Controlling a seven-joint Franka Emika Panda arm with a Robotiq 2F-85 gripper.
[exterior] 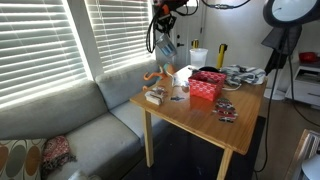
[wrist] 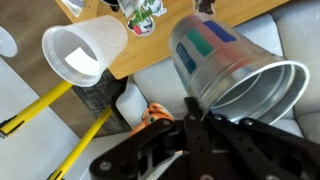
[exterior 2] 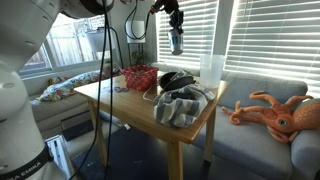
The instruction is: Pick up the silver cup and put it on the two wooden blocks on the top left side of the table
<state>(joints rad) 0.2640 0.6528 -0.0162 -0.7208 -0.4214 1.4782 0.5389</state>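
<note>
My gripper [exterior: 163, 32] is shut on the silver cup [exterior: 167, 47] and holds it high above the far side of the table [exterior: 245, 100]. Both also show in an exterior view, the gripper [exterior 2: 175, 20] above the cup [exterior 2: 176, 41]. In the wrist view the cup [wrist: 225, 62] fills the right side, tilted with its open mouth toward the camera, and the black fingers [wrist: 193, 108] clamp its rim. The two wooden blocks [exterior: 155, 96] lie as a low pile near the table's edge by the sofa, below the cup and apart from it.
On the table stand a red basket [exterior: 207, 85], a white cup-shaped container [exterior: 199, 57] and a grey cloth [exterior 2: 181, 105]. A grey sofa [exterior: 90, 125] borders the table. An orange octopus toy [exterior 2: 275, 110] lies on it. Yellow tripod legs [wrist: 55, 100] stand below.
</note>
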